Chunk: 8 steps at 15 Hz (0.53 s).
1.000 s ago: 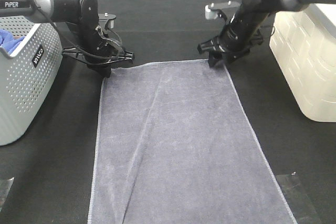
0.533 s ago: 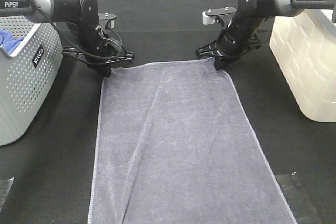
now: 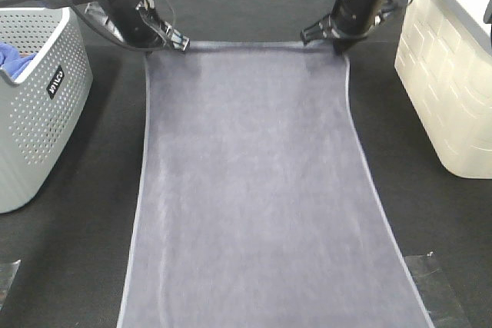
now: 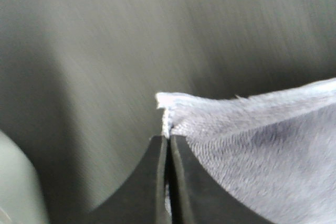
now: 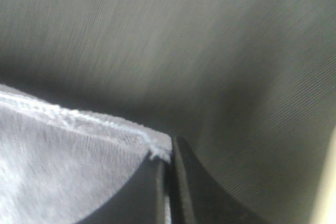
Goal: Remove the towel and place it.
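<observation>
The long greyish-purple terry towel with its pale stitched hem is stretched down the middle of the black cloth-covered surface, its far hem lifted and pulled straight at 12 o'clock and its near end running out of view at 6 o'clock. A strip of bare black surface lies open along each long edge. At 9 o'clock stands a grey perforated plastic basket holding a bright blue cloth, apart from the towel's left edge. At 3 o'clock a cream ribbed plastic bin stands likewise apart from the right edge.

The left gripper is pinched together on the towel's far left corner; its wrist view shows the two dark fingers pressed flat with the hem caught between them. The right gripper is clamped on the far right corner in the same way, the hem's frayed tip showing at the fingertips.

Both wrist views are motion-blurred, showing dark woven surface beyond the corners, with an edge of the grey basket in the left view and of the cream bin in the right.
</observation>
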Motion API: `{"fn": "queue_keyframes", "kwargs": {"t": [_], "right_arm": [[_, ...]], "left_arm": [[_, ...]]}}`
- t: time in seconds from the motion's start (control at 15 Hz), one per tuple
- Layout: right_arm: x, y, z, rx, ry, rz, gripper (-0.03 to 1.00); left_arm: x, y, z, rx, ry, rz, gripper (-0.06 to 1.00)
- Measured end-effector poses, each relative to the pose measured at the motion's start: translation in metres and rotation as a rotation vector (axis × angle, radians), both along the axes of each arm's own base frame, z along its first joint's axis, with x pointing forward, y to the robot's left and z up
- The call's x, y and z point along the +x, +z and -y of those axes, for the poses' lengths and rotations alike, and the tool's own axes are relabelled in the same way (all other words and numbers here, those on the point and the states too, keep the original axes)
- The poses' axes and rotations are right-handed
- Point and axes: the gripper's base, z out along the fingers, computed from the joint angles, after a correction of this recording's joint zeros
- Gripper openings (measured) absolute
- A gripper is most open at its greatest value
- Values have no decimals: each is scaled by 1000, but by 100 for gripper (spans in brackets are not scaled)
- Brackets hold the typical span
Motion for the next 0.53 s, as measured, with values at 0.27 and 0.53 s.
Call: {"fn": "queue_keyframes", "kwargs": {"t": [0.27,0.53], "right_arm": [[12,11,4,-51,-9,162,0],[24,22,2,-51,24,341,0]], "left_arm": [[14,5,9,-25,-107,202,0],[24,-21,14,40,-235,310,0]]}}
